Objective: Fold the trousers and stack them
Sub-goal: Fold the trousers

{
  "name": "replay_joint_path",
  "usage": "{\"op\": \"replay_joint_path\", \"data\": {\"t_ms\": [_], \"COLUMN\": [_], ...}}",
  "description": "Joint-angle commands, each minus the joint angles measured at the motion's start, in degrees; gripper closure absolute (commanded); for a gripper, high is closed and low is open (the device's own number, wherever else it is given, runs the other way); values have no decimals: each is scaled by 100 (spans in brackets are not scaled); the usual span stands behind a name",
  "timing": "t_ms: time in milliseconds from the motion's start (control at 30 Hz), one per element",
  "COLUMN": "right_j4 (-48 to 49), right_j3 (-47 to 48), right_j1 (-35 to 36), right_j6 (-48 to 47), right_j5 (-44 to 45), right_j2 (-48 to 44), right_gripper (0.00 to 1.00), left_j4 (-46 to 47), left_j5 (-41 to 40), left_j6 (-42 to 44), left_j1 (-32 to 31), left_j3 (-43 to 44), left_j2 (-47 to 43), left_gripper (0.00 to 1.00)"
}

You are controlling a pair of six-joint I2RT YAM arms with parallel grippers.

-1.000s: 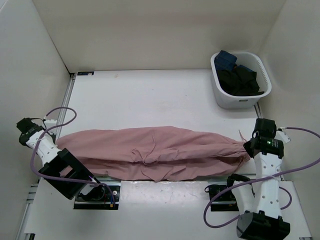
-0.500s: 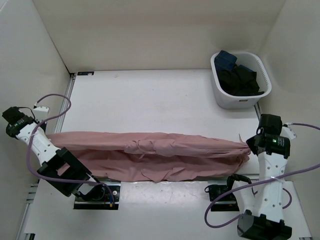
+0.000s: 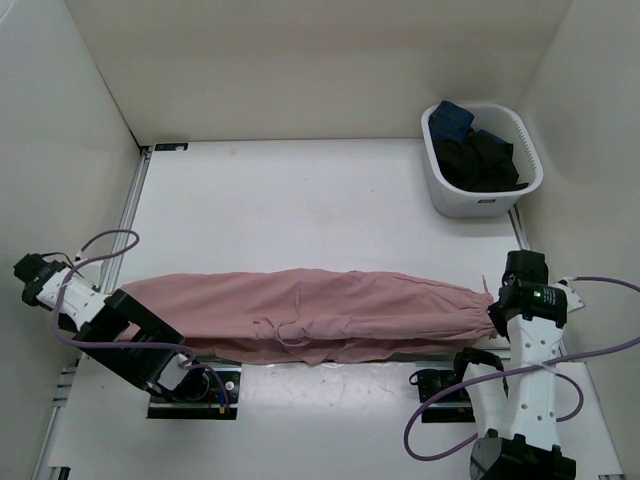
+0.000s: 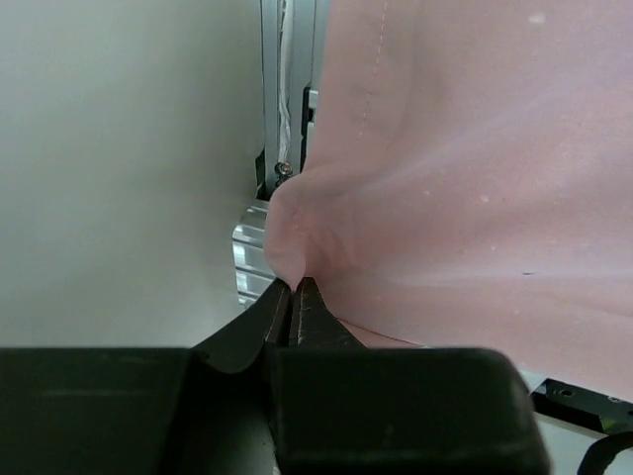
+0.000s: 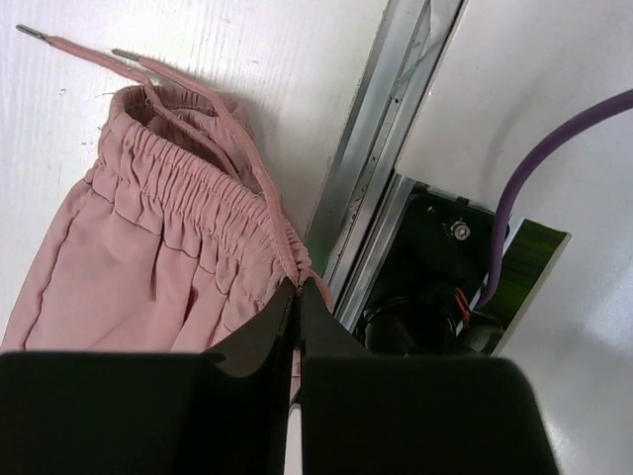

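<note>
The pink trousers [image 3: 310, 310] are stretched in a long band across the near part of the table, waistband at the right, leg ends at the left. My left gripper [image 3: 118, 292] is shut on the leg-end cloth [image 4: 415, 178]; its tips [image 4: 294, 287] pinch a fold of it. My right gripper [image 3: 492, 300] is shut on the elastic waistband [image 5: 198, 213], tips [image 5: 298, 285] pinching its gathered edge, with the drawstrings [image 5: 148, 74] lying loose on the table. The cloth's near edge hangs over the table's front rail.
A white basket [image 3: 482, 196] with dark folded garments [image 3: 478, 155] stands at the back right. White walls close in left, right and back. The metal rail [image 5: 381, 148] and the arm bases [image 3: 190, 385] lie along the near edge.
The trousers were pulled taut and lowered nearer the front edge, now a narrower, smoother band. Both grippers moved towards the near edge, still holding the two ends.
</note>
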Motion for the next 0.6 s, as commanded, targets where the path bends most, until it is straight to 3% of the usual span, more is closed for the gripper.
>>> {"op": "replay_joint_path", "data": {"t_ms": [0, 67, 100, 133, 200, 233, 433, 567], "right_j4": [-139, -192, -192, -252, -253, -253, 405, 1283], "right_j3": [135, 47, 47, 47, 345, 494, 1672, 1587], "right_j1": [-39, -39, -39, -39, -39, -39, -39, 83], "right_j6": [155, 208, 208, 278, 279, 183, -994, -1857], "right_j5": [632, 633, 633, 633, 852, 922, 854, -1058], "right_j2": [-72, -185, -186, -186, -116, -28, 464, 710], "right_gripper": [100, 99, 61, 36, 4, 2, 4, 22], "left_j4": [320, 320, 320, 259, 258, 258, 197, -74], "left_j5": [-183, -183, -183, -183, -244, -245, -306, 289], "left_j6": [323, 403, 481, 482, 482, 482, 482, 193], "left_j1": [168, 168, 168, 168, 168, 168, 344, 204], "left_j3": [179, -21, -101, -197, -435, -436, -50, 914], "left_j2": [-59, -59, -59, -59, -7, -7, -7, -59], "left_gripper": [86, 86, 84, 68, 52, 41, 38, 38]}}
